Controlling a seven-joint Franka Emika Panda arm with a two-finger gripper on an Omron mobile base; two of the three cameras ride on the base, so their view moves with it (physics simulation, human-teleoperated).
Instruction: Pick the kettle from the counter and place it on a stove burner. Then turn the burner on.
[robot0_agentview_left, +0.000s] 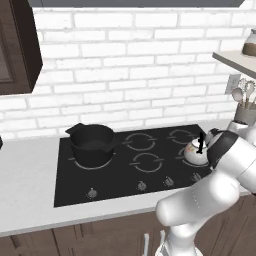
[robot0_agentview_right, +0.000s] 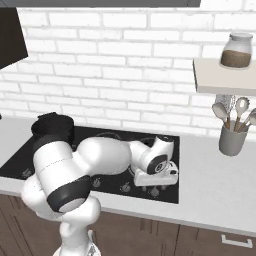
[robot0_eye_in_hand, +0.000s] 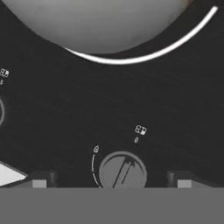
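With the kettle (robot0_agentview_left: 196, 151) already on the front-right stove burner (robot0_eye_in_hand: 144, 54), the open, empty gripper (robot0_eye_in_hand: 111, 181) straddles a small, stiff, likely slick knob (robot0_eye_in_hand: 122, 171), best pinched across its raised ridge.

In the left base view, your arm covers the right side of the kettle (robot0_agentview_left: 195, 150) at the frame's right. In the hand view, the kettle's pale body runs off the top edge. Both fingertips (robot0_eye_in_hand: 43, 178) are cut by the bottom band. The marks beside the knob (robot0_eye_in_hand: 122, 171) are too small to read.
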